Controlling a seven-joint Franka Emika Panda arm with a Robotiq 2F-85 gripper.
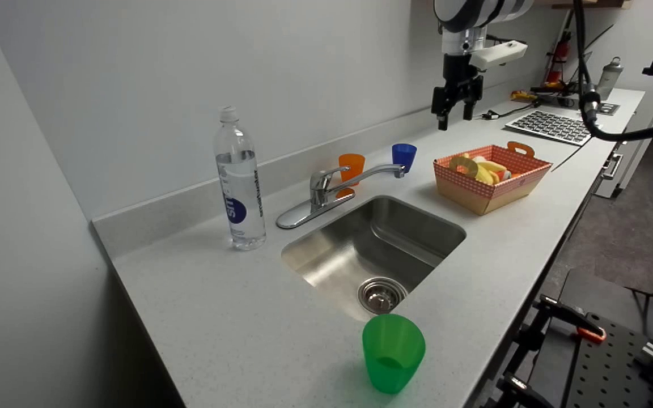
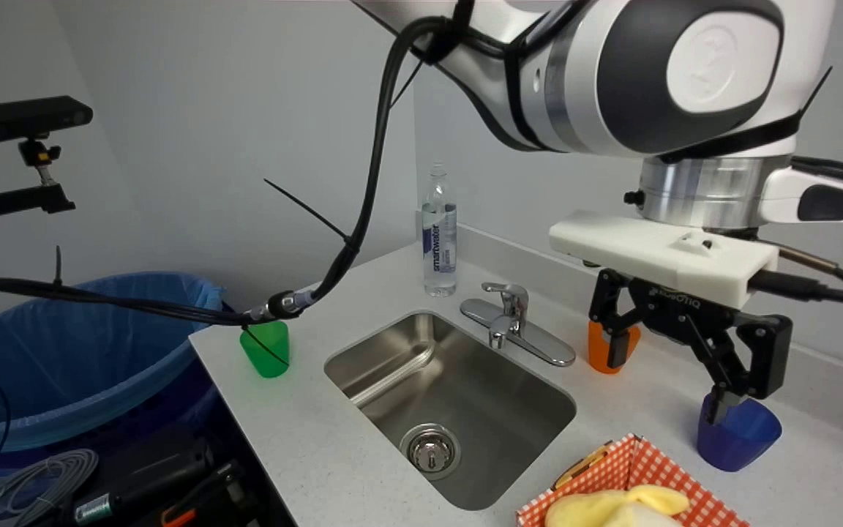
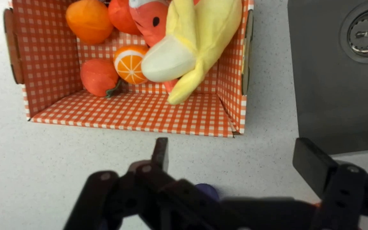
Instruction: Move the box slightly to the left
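Observation:
The box [image 1: 496, 190] is an open-topped tray with red-and-white checked inner walls, a tan outside and two end handles. It stands on the counter beside the sink and holds a plush banana [image 3: 200, 41] and other toy fruit. In an exterior view only part of the box [image 2: 674, 479] shows at the bottom edge. In the wrist view the box [image 3: 133, 111] lies beyond the fingertips. My gripper [image 1: 456, 120] is open and empty, raised above the counter on the wall side of the box, not touching it. The open gripper shows also in an exterior view [image 2: 667, 386] and the wrist view [image 3: 230, 150].
A blue cup [image 2: 740, 435] and an orange cup [image 2: 604, 351] stand near the wall by the gripper. The faucet [image 1: 321, 195] rises behind the steel sink [image 1: 417, 226]. A water bottle [image 1: 241, 192] and a green cup [image 1: 393, 354] stand farther off. A dark cable hangs from the arm.

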